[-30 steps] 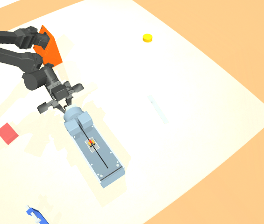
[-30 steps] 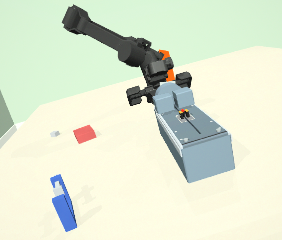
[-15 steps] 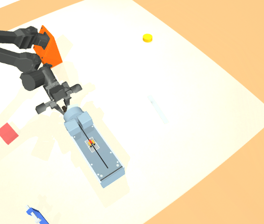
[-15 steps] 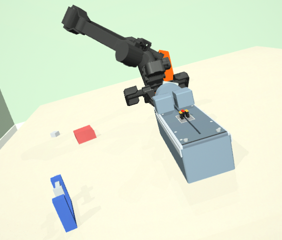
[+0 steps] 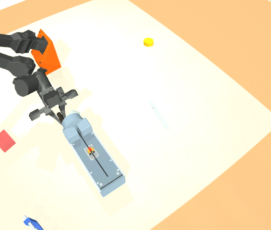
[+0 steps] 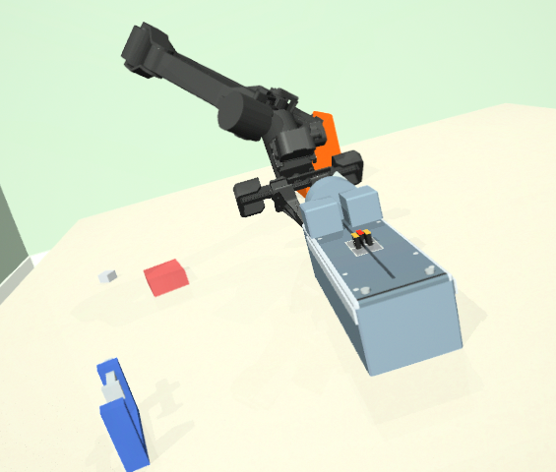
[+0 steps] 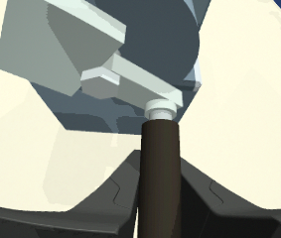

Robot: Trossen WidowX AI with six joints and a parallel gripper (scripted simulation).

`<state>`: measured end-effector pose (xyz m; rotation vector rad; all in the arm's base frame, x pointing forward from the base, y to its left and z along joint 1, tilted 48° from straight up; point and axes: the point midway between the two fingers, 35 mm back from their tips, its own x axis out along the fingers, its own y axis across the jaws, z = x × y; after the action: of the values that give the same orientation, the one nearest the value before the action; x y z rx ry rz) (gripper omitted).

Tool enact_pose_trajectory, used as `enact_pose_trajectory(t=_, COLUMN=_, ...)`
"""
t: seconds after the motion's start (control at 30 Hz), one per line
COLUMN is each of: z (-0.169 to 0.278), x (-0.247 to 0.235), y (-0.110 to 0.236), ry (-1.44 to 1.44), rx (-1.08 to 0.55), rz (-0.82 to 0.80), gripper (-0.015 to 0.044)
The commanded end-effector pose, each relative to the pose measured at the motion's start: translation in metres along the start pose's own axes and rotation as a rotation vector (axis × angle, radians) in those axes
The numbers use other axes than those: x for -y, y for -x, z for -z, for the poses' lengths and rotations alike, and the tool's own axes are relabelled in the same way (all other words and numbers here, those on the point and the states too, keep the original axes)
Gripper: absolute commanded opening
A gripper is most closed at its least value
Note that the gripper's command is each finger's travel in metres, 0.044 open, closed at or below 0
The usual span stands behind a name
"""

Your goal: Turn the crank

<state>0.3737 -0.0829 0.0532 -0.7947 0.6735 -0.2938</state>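
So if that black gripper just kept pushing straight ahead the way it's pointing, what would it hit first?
The black gripper is shut on the dark cylindrical crank handle. Straight ahead, past the handle's pale crank arm, it would probably meet the round grey-blue end of the machine's housing first, though depth is hard to judge.

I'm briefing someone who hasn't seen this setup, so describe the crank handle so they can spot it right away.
Find the long blue-grey machine mid-table. At its rounded end, nearest the arm, a pale crank arm sticks out. The handle is the dark brown peg on its tip, clamped in the black pincer.
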Motion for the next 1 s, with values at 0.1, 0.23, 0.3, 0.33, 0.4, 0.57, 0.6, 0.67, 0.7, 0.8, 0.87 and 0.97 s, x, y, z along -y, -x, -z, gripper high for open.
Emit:
enact_pose_trajectory(t=0.1, z=-0.0083, x=0.0065, y=0.0085, ry=-0.005, rx=0.004, rz=0.015, gripper=0.0000)
enact_pose_trajectory(t=0.23, z=-0.0123, x=0.0069, y=0.0125, ry=-0.005, rx=0.004, rz=0.014, gripper=0.0000)
enact_pose_trajectory(t=0.3, z=-0.0143, x=0.0068, y=0.0146, ry=-0.006, rx=0.004, rz=0.014, gripper=0.0000)
enact_pose_trajectory(t=0.33, z=-0.0149, x=0.0065, y=0.0152, ry=-0.006, rx=0.004, rz=0.014, gripper=0.0000)
enact_pose_trajectory(t=0.4, z=-0.0147, x=0.0057, y=0.0152, ry=-0.006, rx=0.004, rz=0.014, gripper=0.0000)
enact_pose_trajectory(t=0.57, z=-0.0146, x=0.0052, y=0.0151, ry=-0.006, rx=0.004, rz=0.014, gripper=0.0000)
enact_pose_trajectory(t=0.6, z=-0.0147, x=0.0052, y=0.0151, ry=-0.006, rx=0.004, rz=0.014, gripper=0.0000)
enact_pose_trajectory(t=0.67, z=-0.0147, x=0.0052, y=0.0151, ry=-0.006, rx=0.004, rz=0.014, gripper=0.0000)
enact_pose_trajectory(t=0.7, z=-0.0147, x=0.0052, y=0.0151, ry=-0.006, rx=0.004, rz=0.014, gripper=0.0000)
enact_pose_trajectory(t=0.8, z=-0.0148, x=0.0052, y=0.0151, ry=-0.006, rx=0.004, rz=0.014, gripper=0.0000)
enact_pose_trajectory(t=0.87, z=-0.0148, x=0.0052, y=0.0151, ry=-0.006, rx=0.004, rz=0.014, gripper=0.0000)
enact_pose_trajectory(t=0.97, z=-0.0148, x=0.0052, y=0.0151, ry=-0.006, rx=0.004, rz=0.014, gripper=0.0000)
